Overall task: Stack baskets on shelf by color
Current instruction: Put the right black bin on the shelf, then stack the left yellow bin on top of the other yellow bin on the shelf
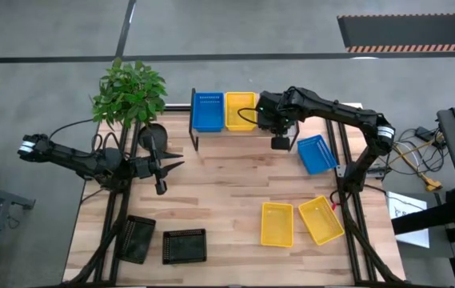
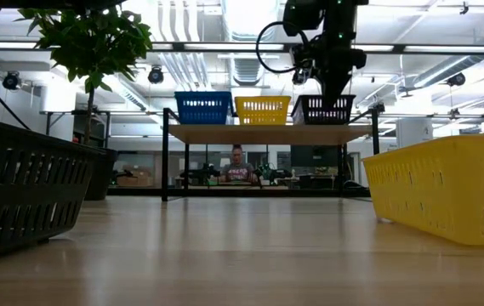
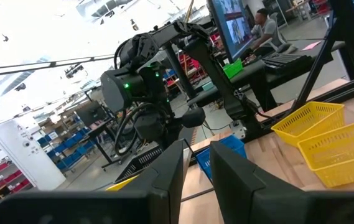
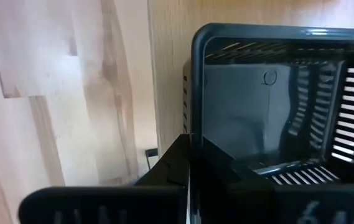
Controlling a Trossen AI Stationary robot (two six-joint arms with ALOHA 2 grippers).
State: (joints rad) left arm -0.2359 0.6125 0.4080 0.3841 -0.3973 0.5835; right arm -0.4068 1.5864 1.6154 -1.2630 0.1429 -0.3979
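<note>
Black basket (image 2: 322, 109): on the shelf (image 2: 267, 133), third slot beside the yellow basket (image 2: 263, 110), directly below the right pincer (image 2: 335, 85). Right pincer clamped on its rim. Left pincer (image 1: 160, 164): narrowly parted, empty, over the desk (image 1: 227, 200), far side.

Bright overhead ceiling lights (image 2: 250, 13) glare; nearest basket (image 2: 20, 191) looks blurred.

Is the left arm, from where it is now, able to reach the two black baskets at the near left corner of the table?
Probably yes. The left gripper hangs over bare table, and nothing stands between it and the black baskets.
</note>
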